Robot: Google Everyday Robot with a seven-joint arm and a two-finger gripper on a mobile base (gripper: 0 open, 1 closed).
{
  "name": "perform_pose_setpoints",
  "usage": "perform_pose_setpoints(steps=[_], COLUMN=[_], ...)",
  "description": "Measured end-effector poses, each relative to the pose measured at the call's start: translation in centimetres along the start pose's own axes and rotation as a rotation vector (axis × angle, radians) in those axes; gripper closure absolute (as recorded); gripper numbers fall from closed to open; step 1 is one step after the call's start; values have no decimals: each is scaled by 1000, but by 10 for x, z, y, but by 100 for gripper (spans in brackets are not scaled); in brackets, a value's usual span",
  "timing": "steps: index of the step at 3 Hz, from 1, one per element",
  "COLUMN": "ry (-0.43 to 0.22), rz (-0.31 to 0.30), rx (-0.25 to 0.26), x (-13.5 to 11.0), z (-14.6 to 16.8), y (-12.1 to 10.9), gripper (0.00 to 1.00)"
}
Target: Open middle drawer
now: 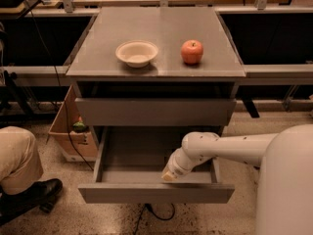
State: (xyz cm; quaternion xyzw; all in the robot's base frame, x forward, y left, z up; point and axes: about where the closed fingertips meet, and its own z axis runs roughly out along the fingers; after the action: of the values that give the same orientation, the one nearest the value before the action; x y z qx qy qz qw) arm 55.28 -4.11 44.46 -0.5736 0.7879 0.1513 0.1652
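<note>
The middle drawer (155, 192) is pulled well out of the grey cabinet. It is a wide shallow tray and its inside looks empty. My gripper (169, 175) is on the end of the white arm (230, 148) that reaches in from the right. It hangs inside the drawer, just behind the front panel and right of the middle. Its cream tip points down toward the tray floor. The drawer front above (155, 111) is nearly closed. Any drawer below is hidden by the open one.
A white bowl (137, 53) and a red apple (192, 51) sit on the cabinet top (98, 62). A cardboard box (73, 131) stands on the floor at the left. A person's knee (17, 155) and shoe (34, 192) are at lower left. A cable (159, 214) lies under the drawer.
</note>
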Motion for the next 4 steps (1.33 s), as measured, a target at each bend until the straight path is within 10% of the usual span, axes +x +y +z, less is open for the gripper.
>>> perform_pose_setpoints(steps=[4], ry=[7], rz=[136], rx=[-163], x=[20], z=[12], y=[25], gripper=[100])
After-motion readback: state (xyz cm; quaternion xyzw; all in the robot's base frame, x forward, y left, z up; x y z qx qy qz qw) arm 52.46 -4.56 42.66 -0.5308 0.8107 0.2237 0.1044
